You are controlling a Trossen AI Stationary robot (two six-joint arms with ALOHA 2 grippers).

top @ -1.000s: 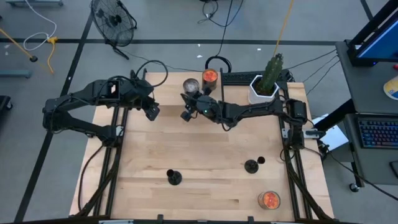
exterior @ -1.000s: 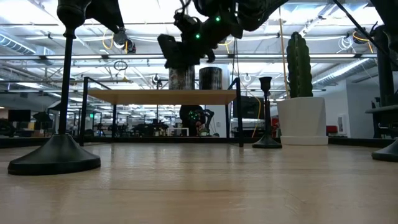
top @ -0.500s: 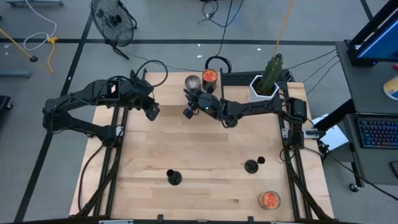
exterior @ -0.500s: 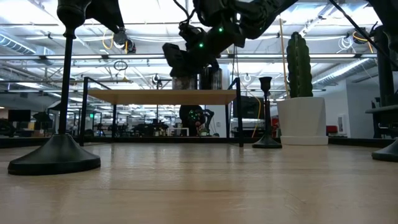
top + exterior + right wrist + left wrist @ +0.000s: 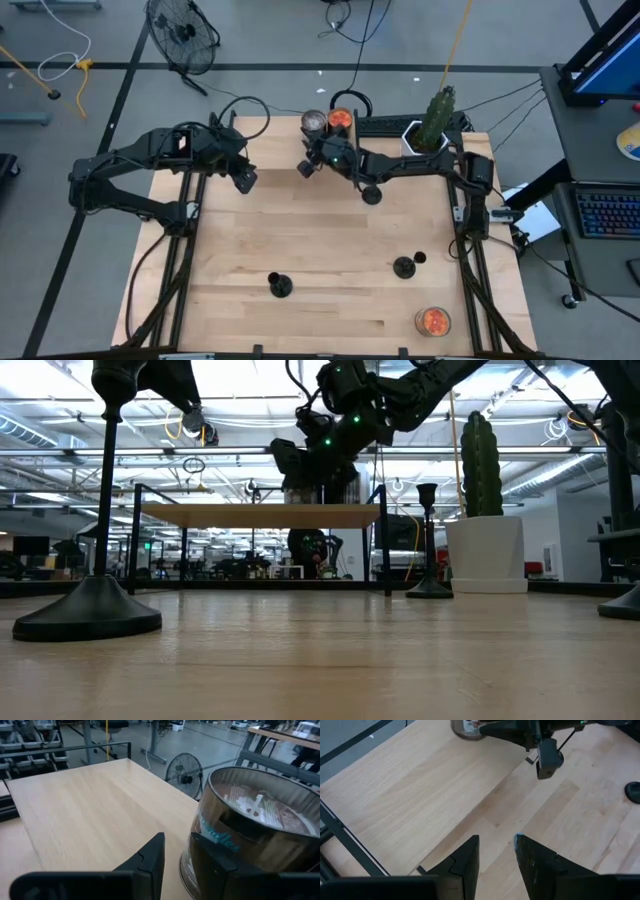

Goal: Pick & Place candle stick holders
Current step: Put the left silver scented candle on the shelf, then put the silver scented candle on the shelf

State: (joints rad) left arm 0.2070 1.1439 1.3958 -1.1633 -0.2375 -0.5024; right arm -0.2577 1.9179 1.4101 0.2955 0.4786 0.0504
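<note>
Right gripper [image 5: 308, 166] sat at the upper centre of the high view, close beside the grey jar [image 5: 313, 121] and the orange jar [image 5: 339, 120] at the table's top edge. Over the last second it had moved up-frame from a spot lower and slightly left, pushing the grey jar along. In the right wrist view its fingers [image 5: 150, 857] stood a narrow gap apart with nothing between them, and the grey jar [image 5: 252, 827] filled the right part of the frame, beside the right finger.

Left gripper [image 5: 243, 180] waited at the upper left of the table, unchanged across the second; its fingers [image 5: 465, 860] were narrowly parted and empty over bare wood.

Candle stick holders: one holder [image 5: 279, 286] stood at lower centre-left of the high view, a second holder [image 5: 404, 267] at lower right, and a third holder [image 5: 371, 194] just below the right forearm at upper centre. None had shifted. A second orange jar [image 5: 432, 321] sat near the lower right corner; cactus pot [image 5: 420, 145] at upper right.

Judgement: the right arm's travel went into pushing the grey jar rather than toward any holder, so no holder was yet grasped. The two lower holders lay well apart from both grippers; the pick step had not begun.
</note>
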